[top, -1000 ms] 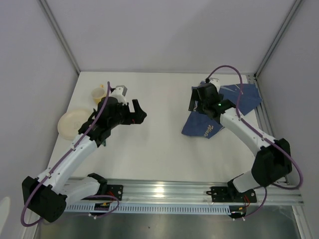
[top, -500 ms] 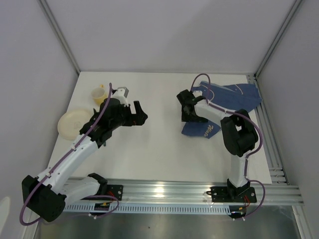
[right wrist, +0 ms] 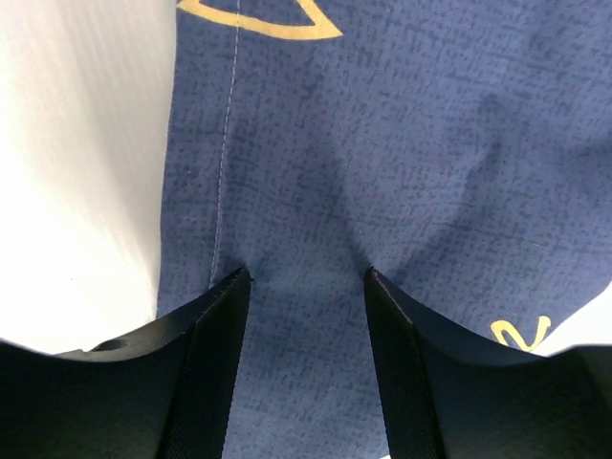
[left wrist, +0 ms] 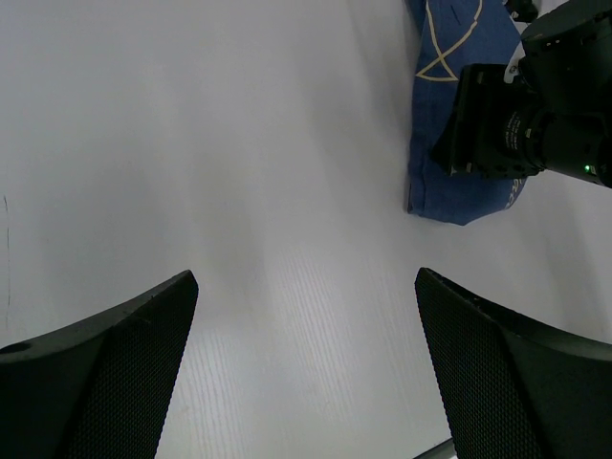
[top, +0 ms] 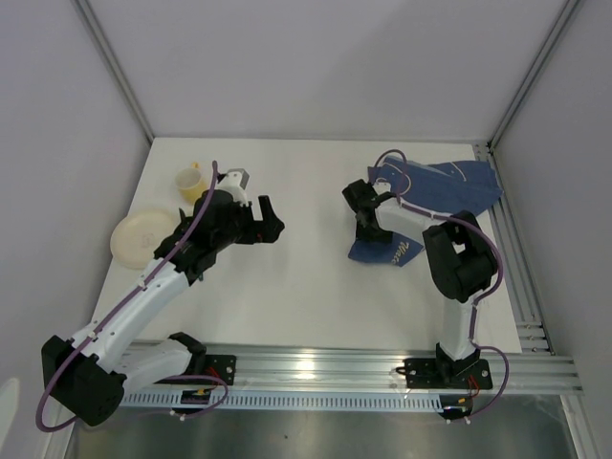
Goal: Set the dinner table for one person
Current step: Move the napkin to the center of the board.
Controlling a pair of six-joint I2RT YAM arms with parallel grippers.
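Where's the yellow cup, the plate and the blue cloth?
yellow cup point(top: 188, 180): top view, on its open mouth.
plate point(top: 134, 239): top view, on the plate's bare middle.
blue cloth point(top: 464, 186): top view, on its flat far part, beyond the right arm.

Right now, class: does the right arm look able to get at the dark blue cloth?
Probably yes: the right gripper is open directly above the dark blue cloth, very close to the fabric, with nothing else in between.

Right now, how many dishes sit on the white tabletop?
2: a pale cream round plate at the left edge, and a small yellow cup just beyond it. More could hide under the dark blue cloth.
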